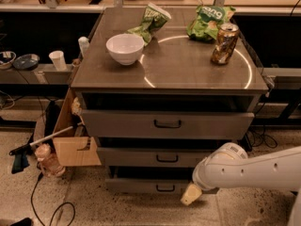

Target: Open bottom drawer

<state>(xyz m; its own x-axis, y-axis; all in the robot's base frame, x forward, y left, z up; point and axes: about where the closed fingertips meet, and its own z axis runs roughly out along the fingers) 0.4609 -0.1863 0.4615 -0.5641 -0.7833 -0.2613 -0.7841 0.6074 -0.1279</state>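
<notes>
My end effector [190, 195] sits just right of the bottom drawer [134, 186] handle; I can't tell its grip.
</notes>
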